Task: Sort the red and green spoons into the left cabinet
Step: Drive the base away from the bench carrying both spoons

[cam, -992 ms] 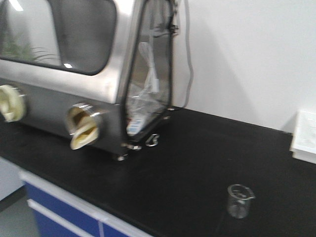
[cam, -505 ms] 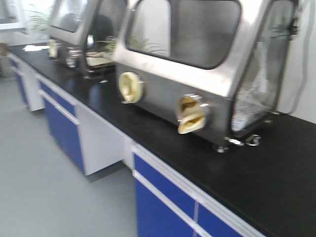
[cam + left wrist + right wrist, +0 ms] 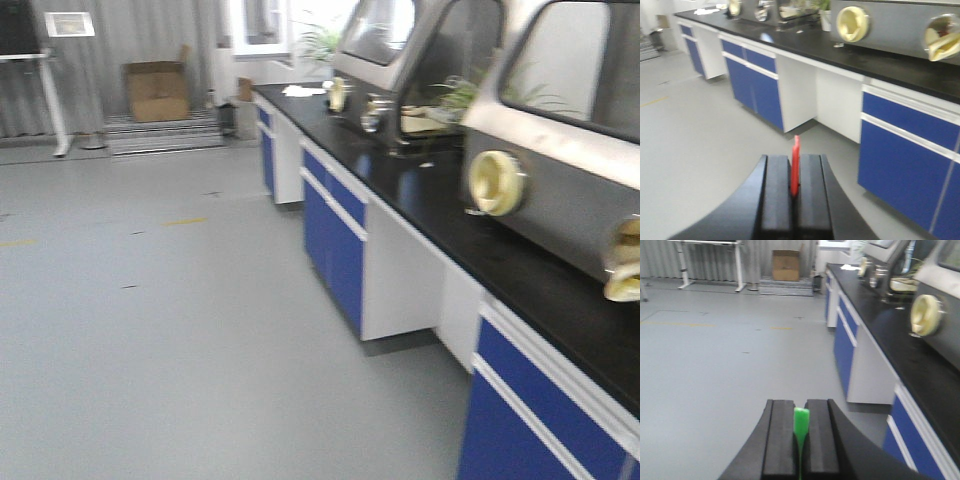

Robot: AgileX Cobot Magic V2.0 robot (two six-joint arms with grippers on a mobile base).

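Left gripper clamped on red spoon, right gripper clamped on green spoon, both above grey floor beside black-topped bench.

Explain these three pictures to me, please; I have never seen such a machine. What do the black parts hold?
This is a two-armed robot on a mobile base, in a laboratory. The front camera looks along a black bench carrying steel glove boxes. The other two cameras sit on the wrists and look out over each gripper; the black blocks are its fingers. The left gripper is shut on a red spoon, the right gripper on a green spoon. The cabinet is in view.
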